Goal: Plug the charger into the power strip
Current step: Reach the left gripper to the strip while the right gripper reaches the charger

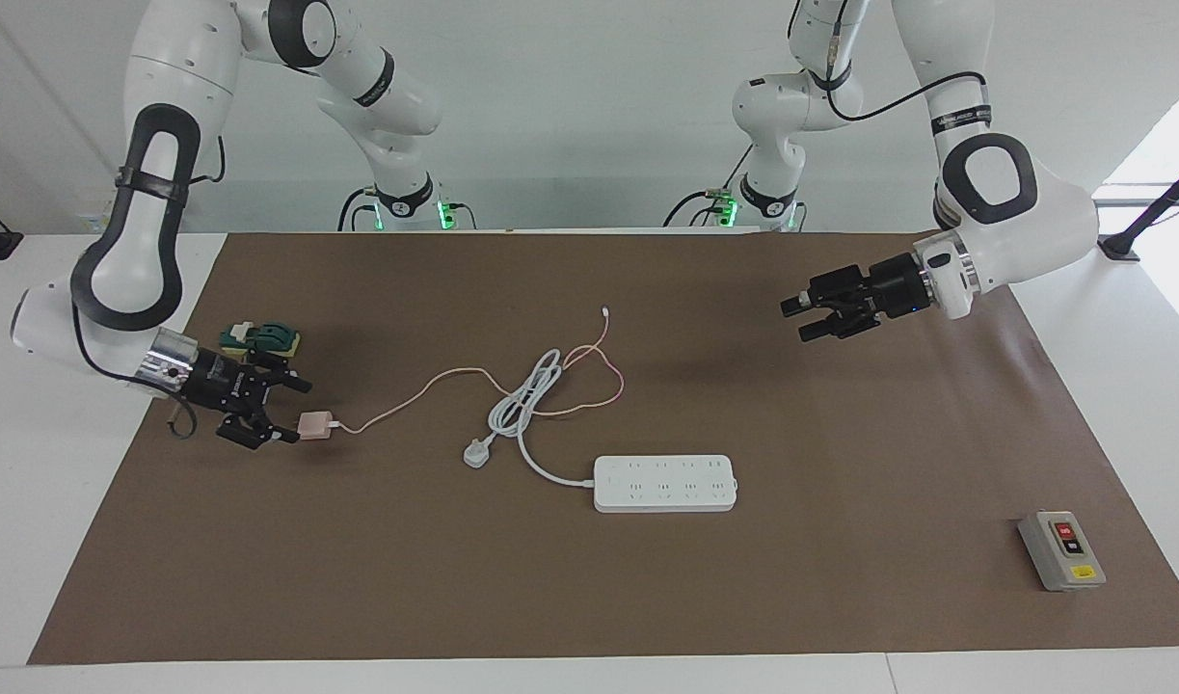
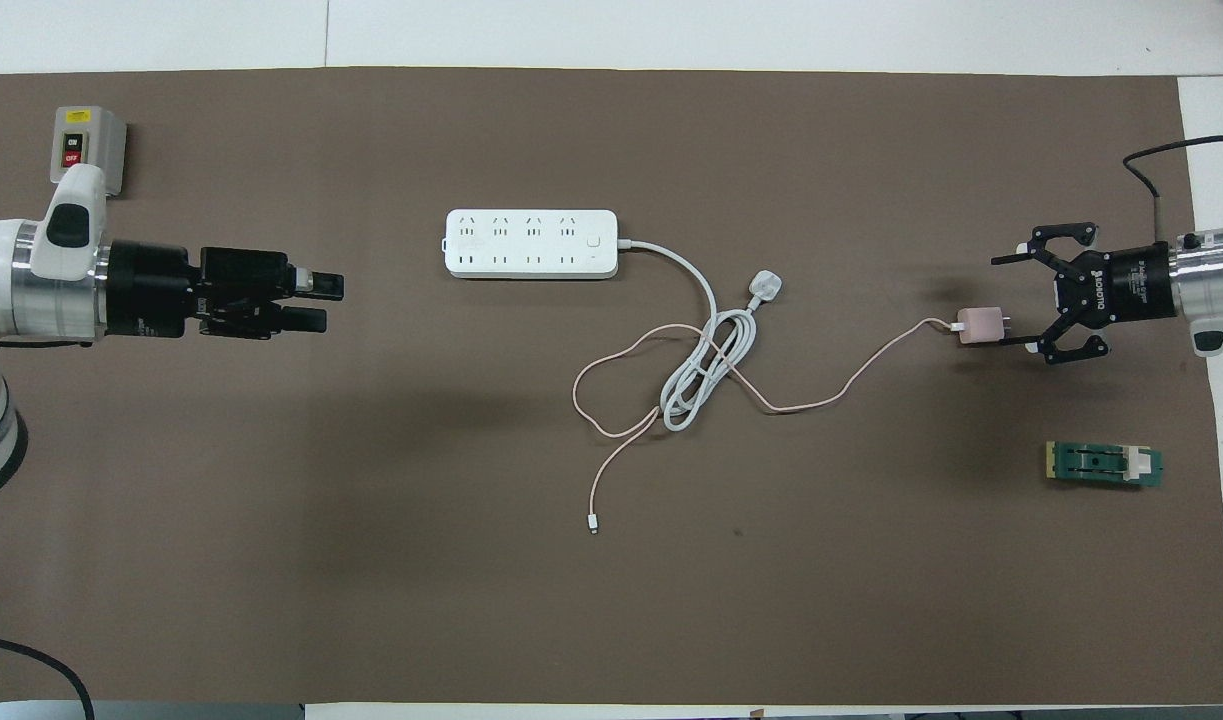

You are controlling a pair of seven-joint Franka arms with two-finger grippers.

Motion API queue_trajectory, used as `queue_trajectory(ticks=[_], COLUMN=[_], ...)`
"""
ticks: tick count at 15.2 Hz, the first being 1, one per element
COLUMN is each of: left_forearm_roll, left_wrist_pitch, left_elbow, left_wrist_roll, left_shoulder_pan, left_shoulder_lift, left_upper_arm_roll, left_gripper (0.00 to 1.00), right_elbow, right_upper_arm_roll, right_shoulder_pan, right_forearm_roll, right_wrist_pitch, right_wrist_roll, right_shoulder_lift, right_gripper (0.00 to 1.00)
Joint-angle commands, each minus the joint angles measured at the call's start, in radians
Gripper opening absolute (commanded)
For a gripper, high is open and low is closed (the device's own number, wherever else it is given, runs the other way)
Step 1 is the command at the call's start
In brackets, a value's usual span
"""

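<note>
One charger point(image 1: 314, 425) lies on the worktop point(image 1: 589, 598) toward the right arm's end, its pale-pink cube flat on the brown mat with its prongs pointing at the right gripper point(image 1: 279, 410). That gripper sits low at the cube with its fingers spread wide; one fingertip is at or just beside the cube and the other is well apart from it, so nothing is pinched. The charger's single thin pink cable point(image 1: 406, 397) runs toward the middle of the mat, loops there and ends in one tiny white connector point(image 1: 604, 311) lying nearer to the robots.

One power strip point(image 1: 665, 483) rests near the middle of the mat, farther from the robots than the cable loop, its two rows of outlets facing up. Its thick white cord point(image 1: 526, 395) lies bundled across the pink loop and ends in one white three-pin plug point(image 1: 476, 453).

The left gripper point(image 1: 796, 318) waits raised over bare mat toward the left arm's end, fingers spread wide, holding nothing.

One grey switch box point(image 1: 1061, 550) with red and black buttons stands at the corner of the mat at the left arm's end, farthest from the robots. One small green clip-like object point(image 1: 261, 337) lies near the right gripper, nearer to the robots than the charger.

The brown mat covers most of the white worktop, and a white wall rises at the arm bases.
</note>
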Motion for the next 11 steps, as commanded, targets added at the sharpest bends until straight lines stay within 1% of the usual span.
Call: queue_trajectory(ticks=[1,2,4,6,8,9,11], left_forearm_roll=[-0.205,-0.269,-0.319,-0.382,-0.394,-0.408,-0.449], left_wrist_pitch=[-0.043,-0.071,-0.077,-0.059,-0.025,-0.031,-0.042], left_elbow=[-0.042,-0.044,-0.035,-0.031,-0.03,-0.028,-0.028], left_wrist_roll=[0.024,0.076,0.137,0.217,0.278,0.3,0.358], left_shoulder_pan=[-0.039,-0.047,-0.054,-0.121,-0.136,-0.136,-0.136], left_shoulder_lift=[0.028,0.057,0.085,0.091,0.117,0.146,0.177], left_upper_arm_roll=[0.008,0.008,0.003,0.003,0.001,0.0,0.001], left_gripper=[1.0,1.0,1.0,1.0,1.0,1.0,1.0], right_elbow=[-0.009,-0.016,-0.05,-0.053,-0.04,-0.035,-0.035], right_upper_arm_roll=[0.008,0.008,0.008,0.008,0.01,0.01,0.01], right_shoulder_pan=[-0.035,-0.046,-0.047,-0.044,-0.047,-0.049,-0.044], right_forearm_roll=[0.03,0.031,0.036,0.054,0.068,0.074,0.097], right_wrist_pitch=[-0.001,0.003,0.037,0.071,0.081,0.087,0.098], right_wrist_roll=[-0.061,-0.108,-0.147,-0.157,-0.162,-0.168,-0.191], right_shoulder_lift=[0.017,0.029,0.039,0.046,0.061,0.08,0.095], right_gripper=[1.0,1.0,1.0,1.0,1.0,1.0,1.0])
